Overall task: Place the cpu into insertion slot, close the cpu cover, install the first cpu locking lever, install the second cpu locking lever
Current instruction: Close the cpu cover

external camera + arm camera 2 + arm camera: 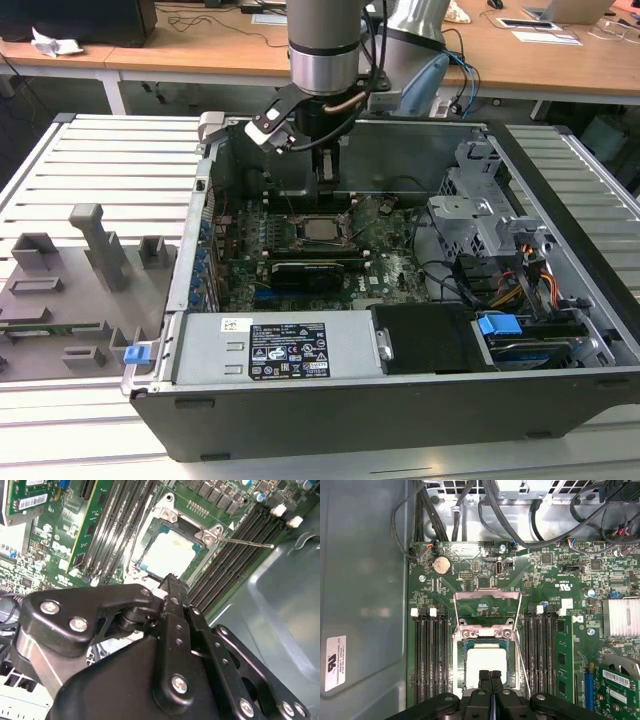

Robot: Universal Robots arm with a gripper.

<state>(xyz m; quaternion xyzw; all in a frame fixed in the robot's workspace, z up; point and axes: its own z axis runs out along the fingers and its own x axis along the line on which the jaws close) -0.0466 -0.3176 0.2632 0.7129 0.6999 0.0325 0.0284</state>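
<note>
The cpu [487, 661], a silver-topped square chip, lies in the insertion slot [461, 650] on the green motherboard; it also shows in the exterior view [320, 229] and in the second wrist view [167, 555]. The cpu cover [487, 596], a thin metal frame with a square window, stands swung open past the slot's hinge side. Thin wire locking levers [518, 652] [246, 543] run beside the socket, unlatched. My gripper [490, 676] [170, 581] [327, 188] hovers just over the chip's edge, fingers pressed together, nothing between them.
Long black memory slots [431, 655] flank the socket on both sides. A black card [305, 270], a power supply [290, 350], a drive cage [480, 215] and cables [520, 275] crowd the case. A grey fixture [80, 270] sits at the exterior view's left.
</note>
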